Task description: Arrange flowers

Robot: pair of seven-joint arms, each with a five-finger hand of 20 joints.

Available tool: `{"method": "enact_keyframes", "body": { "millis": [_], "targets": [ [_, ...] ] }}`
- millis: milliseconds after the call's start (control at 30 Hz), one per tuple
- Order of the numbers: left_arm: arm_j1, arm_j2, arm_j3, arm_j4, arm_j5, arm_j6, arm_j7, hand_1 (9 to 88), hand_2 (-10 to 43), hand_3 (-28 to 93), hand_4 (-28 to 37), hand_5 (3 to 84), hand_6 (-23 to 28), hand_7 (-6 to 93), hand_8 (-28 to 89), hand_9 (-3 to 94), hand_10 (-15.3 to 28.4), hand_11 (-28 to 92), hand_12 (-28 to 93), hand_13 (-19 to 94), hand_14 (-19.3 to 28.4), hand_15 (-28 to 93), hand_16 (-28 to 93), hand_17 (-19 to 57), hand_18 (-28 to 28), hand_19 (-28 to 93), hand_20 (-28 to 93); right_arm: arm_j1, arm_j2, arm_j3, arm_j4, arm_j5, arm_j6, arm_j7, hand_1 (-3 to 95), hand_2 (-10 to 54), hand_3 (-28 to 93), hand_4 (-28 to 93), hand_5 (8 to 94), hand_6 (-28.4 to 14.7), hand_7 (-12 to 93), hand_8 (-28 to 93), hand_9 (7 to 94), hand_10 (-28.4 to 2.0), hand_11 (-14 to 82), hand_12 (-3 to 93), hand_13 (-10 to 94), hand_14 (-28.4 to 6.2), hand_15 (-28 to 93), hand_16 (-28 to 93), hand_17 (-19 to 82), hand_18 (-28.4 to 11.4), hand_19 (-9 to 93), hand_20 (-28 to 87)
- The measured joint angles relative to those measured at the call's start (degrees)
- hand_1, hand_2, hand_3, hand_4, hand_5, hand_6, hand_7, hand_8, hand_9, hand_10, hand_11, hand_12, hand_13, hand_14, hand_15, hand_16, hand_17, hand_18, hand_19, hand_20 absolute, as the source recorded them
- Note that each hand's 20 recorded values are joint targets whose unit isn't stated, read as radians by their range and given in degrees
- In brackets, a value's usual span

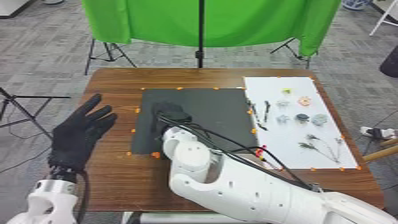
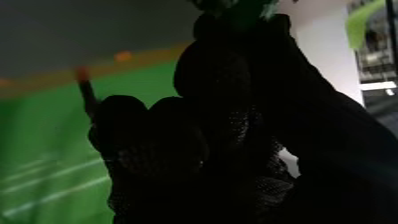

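In the head view, my right hand is over the left part of the black mat. My left hand is raised open and empty beside the table's left edge. The right wrist view has my right hand with thumb and finger pinching something green and leafy, a sprig. On the white sheet lie a yellow flower, an orange flower, several pale or bluish blooms, thin dark stems and branching sprigs.
My right forearm crosses the mat's lower part and the table. A small red object is by the sheet's left edge, close to that arm's cables. Orange tape marks border mat and sheet. Behind the table hangs a green cloth on a stand.
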State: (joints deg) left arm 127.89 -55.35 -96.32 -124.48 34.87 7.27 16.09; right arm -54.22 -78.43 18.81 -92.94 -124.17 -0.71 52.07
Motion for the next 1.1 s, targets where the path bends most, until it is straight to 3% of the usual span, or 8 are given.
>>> {"method": "enact_keyframes", "body": {
  "millis": [67, 133, 200, 367, 667, 867, 933, 1100],
  "targets": [
    [-2.48, -1.50, -0.13, 0.99, 1.70, -2.64, -4.82, 22.6, 4.8, 83, -25.0, 36.3, 7.8, 11.6, -10, 34.9, 20.3, 21, 10, 23, 28.3, 48, -8, -11.1, 27.9, 55, 2, -0.45, -0.32, 0.62, 0.62, 1.60, -1.05, 1.81, 53.5, -9.5, 70, -28, 89.5, -3.7, 26, 10, 91.3, -11.3, 50.2, 23.1, 88, -6.3, 72, 22, 53, -21.8, 93, 39],
    [-4.64, -3.10, -0.13, 1.24, 2.28, -3.82, -9.36, 22.6, 4.8, 82, -24.9, 36.2, 7.9, 11.5, -10, 34.9, 20.3, 21, 10, 23, 28.3, 48, -8, -11.1, 28.0, 55, 2, -1.41, -0.53, 1.81, 1.13, 2.22, -2.57, 2.48, 52.4, -9.5, 70, -28, 89.7, -3.5, 26, 9, 91.6, -11.3, 50.2, 23.0, 88, -6.3, 72, 22, 53, -21.9, 93, 39],
    [-5.95, -3.79, 0.24, 1.29, 2.25, -3.82, -10.48, 22.7, 4.8, 82, -24.7, 36.2, 7.9, 11.4, -10, 34.9, 20.3, 21, 10, 23, 28.4, 48, -9, -11.1, 28.0, 55, 2, -2.00, -0.50, 2.06, 1.53, 2.52, -3.37, 2.73, 50.8, -9.5, 70, -28, 90.0, -2.9, 25, 8, 92.0, -11.3, 50.0, 22.8, 89, -6.3, 72, 22, 53, -22.0, 93, 39],
    [-6.56, -3.51, 1.27, 1.35, 1.93, -3.72, -7.70, 22.8, 5.0, 82, -24.3, 36.2, 7.9, 11.5, -10, 34.9, 20.4, 21, 10, 23, 28.4, 48, -9, -11.1, 28.0, 55, 1, -2.03, -0.38, 1.62, 1.79, 3.48, -3.06, 3.04, 45.9, -4.9, 70, -28, 91.8, -0.4, 19, 2, 93.0, -11.2, 48.8, 22.8, 89, -6.7, 72, 22, 53, -22.3, 93, 40],
    [-7.13, -3.17, 1.84, 1.91, 1.63, -3.75, -7.61, 23.0, 5.0, 82, -24.1, 36.2, 8.0, 11.5, -10, 35.0, 20.5, 21, 10, 23, 28.4, 48, -8, -11.1, 27.9, 56, 1, -1.62, -0.37, 1.26, 1.70, 4.80, -1.59, 3.65, 42.3, -1.2, 65, -28, 91.1, -0.3, 15, -12, 93.6, -11.4, 44.2, 22.3, 88, -7.3, 70, 22, 52, -22.4, 93, 38],
    [-6.96, -1.82, 2.45, 1.83, 0.68, -3.11, -6.70, 23.2, 4.9, 82, -24.1, 36.3, 8.0, 11.4, -10, 35.0, 20.4, 21, 10, 23, 28.4, 48, -8, -11.1, 27.9, 56, 1, -2.11, -0.39, 1.68, 1.47, 5.05, -1.41, 3.40, 37.6, 0.3, 63, -28, 91.5, -0.8, 15, -13, 93.7, -11.7, 44.6, 19.6, 90, -7.3, 67, 21, 53, -23.0, 93, 36],
    [-6.03, -1.12, 2.42, 1.28, 0.07, -1.94, -5.04, 23.2, 4.9, 82, -24.0, 36.3, 8.0, 11.5, -10, 35.0, 20.4, 21, 10, 23, 28.4, 48, -8, -11.1, 27.9, 56, 1, -2.66, -0.43, 2.13, 1.33, 4.20, -1.44, 2.86, 34.3, 0.6, 65, -28, 92.0, -1.3, 16, -13, 93.7, -12.0, 45.1, 19.3, 90, -7.3, 67, 21, 53, -23.3, 93, 36],
    [-1.55, 2.25, 2.57, -0.26, -2.48, 1.67, 3.31, 23.2, 4.9, 82, -23.8, 36.3, 8.0, 11.6, -10, 35.0, 20.4, 21, 10, 23, 28.4, 48, -8, -11.1, 27.9, 56, 1, -2.45, 0.41, -0.41, 1.10, -3.03, 0.75, 2.30, 29.0, 1.4, 66, -27, 93.7, -1.6, 22, -13, 93.7, -12.3, 50.3, 18.0, 92, -7.6, 69, 22, 55, -24.2, 93, 41]
  ]
}}
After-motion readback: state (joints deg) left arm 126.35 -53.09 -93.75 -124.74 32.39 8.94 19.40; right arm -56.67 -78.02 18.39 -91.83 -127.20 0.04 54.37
